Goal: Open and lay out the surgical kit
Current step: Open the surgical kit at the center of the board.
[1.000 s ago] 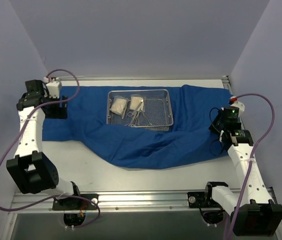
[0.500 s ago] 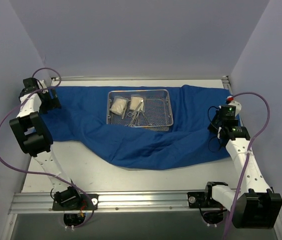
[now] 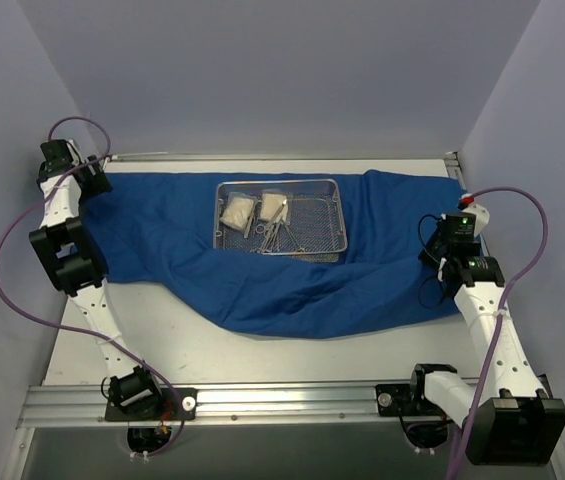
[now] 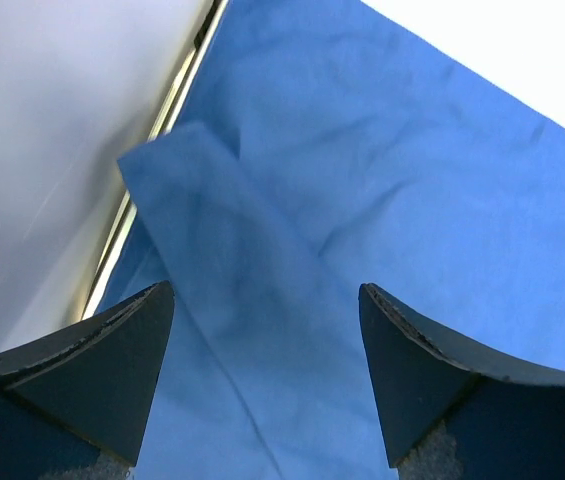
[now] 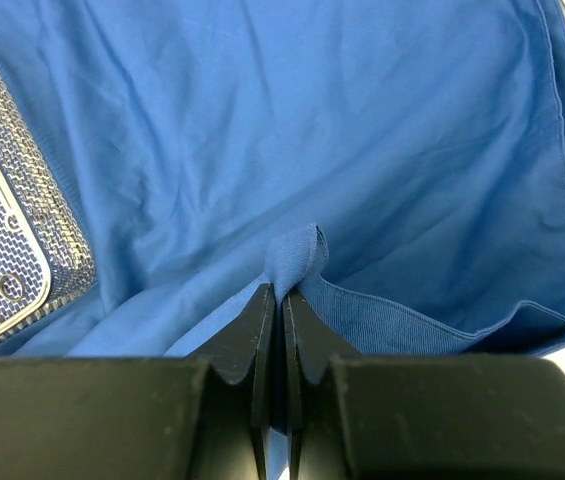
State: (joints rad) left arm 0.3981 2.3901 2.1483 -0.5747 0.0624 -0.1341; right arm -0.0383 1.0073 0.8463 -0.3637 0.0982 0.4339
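The blue cloth wrap (image 3: 292, 285) lies spread across the table with the wire-mesh steel tray (image 3: 327, 232) on it at the back middle. In the tray lie two white gauze packets (image 3: 237, 211) and small silver clamps (image 3: 276, 236). My left gripper (image 3: 90, 185) is open over the wrap's far left corner (image 4: 292, 200), with nothing between its fingers. My right gripper (image 3: 432, 252) is shut on a pinched fold of the wrap's edge (image 5: 297, 255) at the right side. The tray's corner shows in the right wrist view (image 5: 7, 210).
An aluminium rail (image 3: 262, 400) runs along the near edge by the arm bases. Grey walls close in the left, back and right. A metal strip (image 4: 157, 150) borders the table at the left wall. Bare table (image 3: 162, 330) lies in front of the wrap.
My left arm has swung back and left, and its gripper now sits over the wrap's far left corner. The right gripper has stayed on the fold.
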